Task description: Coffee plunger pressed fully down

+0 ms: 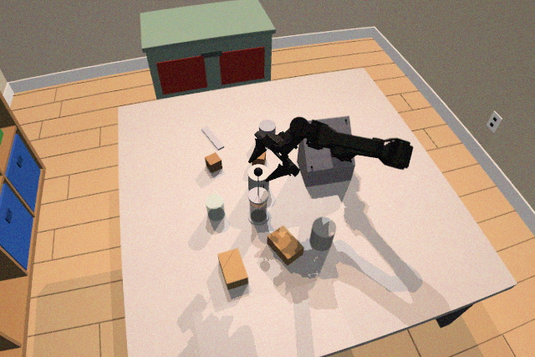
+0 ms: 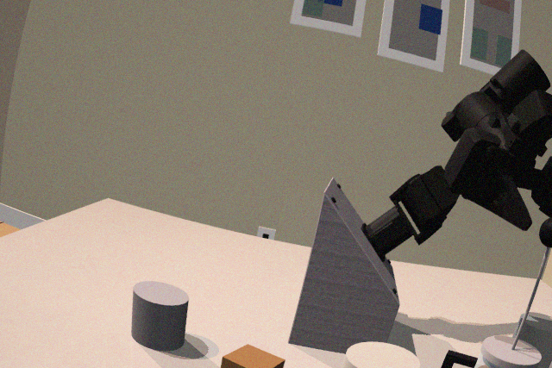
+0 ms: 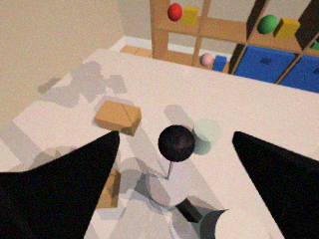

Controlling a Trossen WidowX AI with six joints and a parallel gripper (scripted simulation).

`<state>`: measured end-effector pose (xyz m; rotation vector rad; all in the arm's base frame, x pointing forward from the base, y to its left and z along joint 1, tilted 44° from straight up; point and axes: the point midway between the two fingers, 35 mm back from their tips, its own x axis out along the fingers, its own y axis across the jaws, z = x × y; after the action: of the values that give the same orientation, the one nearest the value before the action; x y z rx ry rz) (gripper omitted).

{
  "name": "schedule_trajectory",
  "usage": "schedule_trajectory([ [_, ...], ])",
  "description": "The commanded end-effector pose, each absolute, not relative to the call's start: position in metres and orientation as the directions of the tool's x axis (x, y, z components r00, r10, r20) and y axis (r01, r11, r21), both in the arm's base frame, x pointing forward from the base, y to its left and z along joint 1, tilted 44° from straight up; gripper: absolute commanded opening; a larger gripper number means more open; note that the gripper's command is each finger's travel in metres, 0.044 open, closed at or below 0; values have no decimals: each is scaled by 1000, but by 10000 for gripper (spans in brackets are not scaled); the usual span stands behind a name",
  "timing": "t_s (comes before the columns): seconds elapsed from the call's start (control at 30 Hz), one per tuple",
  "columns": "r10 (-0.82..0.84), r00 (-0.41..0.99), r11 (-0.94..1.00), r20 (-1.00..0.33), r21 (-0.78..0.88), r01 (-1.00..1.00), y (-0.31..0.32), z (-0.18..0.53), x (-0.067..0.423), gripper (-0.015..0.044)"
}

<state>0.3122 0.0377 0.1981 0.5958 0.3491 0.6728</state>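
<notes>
The coffee press point(image 1: 258, 208) point(image 2: 510, 352) stands upright near the table's middle, a glass body with a grey lid. Its thin rod rises to a black plunger knob point(image 1: 257, 170) point(image 2: 546, 233) point(image 3: 176, 143), which stands high above the lid. My gripper point(image 1: 259, 167) point(image 2: 536, 220) point(image 3: 175, 135) is open wide and empty. It hangs just above and around the knob, one finger on each side, not touching it. In the wrist view the knob sits midway between the fingers.
A white cylinder point(image 1: 250, 176) point(image 2: 381, 355) point(image 3: 239, 226) stands right behind the press. A pale green cylinder point(image 1: 214, 206) point(image 3: 206, 133) is to its left, a dark grey one point(image 1: 322, 233) front right. Brown boxes point(image 1: 285, 244) point(image 1: 232, 267) lie in front. The arm's grey base block point(image 1: 326, 158) point(image 2: 343, 292) is to the right.
</notes>
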Motion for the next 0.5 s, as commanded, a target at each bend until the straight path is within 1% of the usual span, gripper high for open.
schedule_trajectory([
  [0.0, 670, 734, 625, -112, 620, -475, 40, 197, 314, 414],
  [0.37, 670, 734, 625, -112, 620, -475, 40, 197, 314, 125],
  [0.47, 670, 734, 625, -112, 620, -475, 40, 197, 314, 114],
])
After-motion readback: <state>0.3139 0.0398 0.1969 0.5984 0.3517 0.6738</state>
